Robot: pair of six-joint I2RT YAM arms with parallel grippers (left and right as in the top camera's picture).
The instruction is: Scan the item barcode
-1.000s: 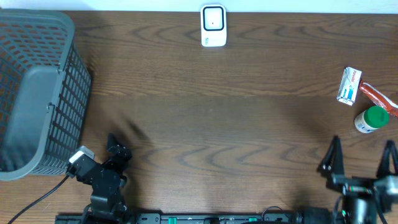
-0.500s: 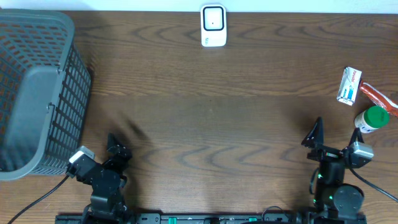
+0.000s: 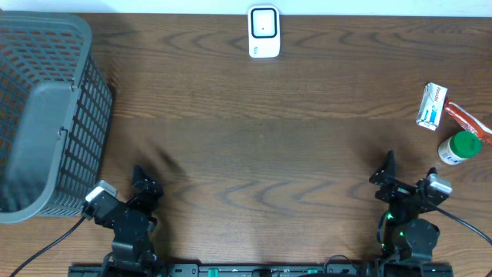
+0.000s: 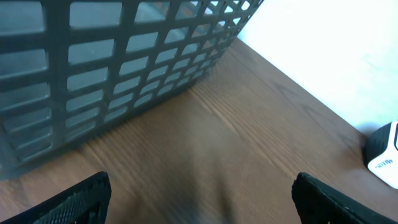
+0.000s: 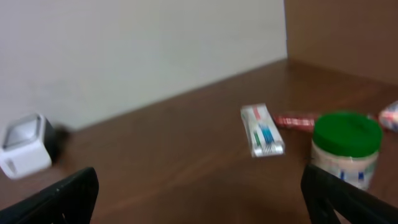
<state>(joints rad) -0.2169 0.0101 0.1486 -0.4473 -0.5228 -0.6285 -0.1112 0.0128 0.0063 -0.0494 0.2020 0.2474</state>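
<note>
A mock shop checkout on a test bench is suggested: a small white scanner (image 3: 264,31) is set at the far edge of the wooden table (image 3: 261,138), a grey plastic basket (image 3: 46,108) at its left edge, and packaged goods at its right edge, namely a toothpaste box (image 3: 431,105), a green-lidded jar (image 3: 459,148) and a red packet (image 3: 467,119)

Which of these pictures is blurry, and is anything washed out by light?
Overhead view: sharp and evenly lit, the grain of the table crisp, with a soft shadow beside the basket. Right wrist view: soft throughout; the green-lidded jar and the white box are smeared and their print is unreadable. Left wrist view: the wall is washed out to plain white, and the table nearest the camera is blurred.
</note>
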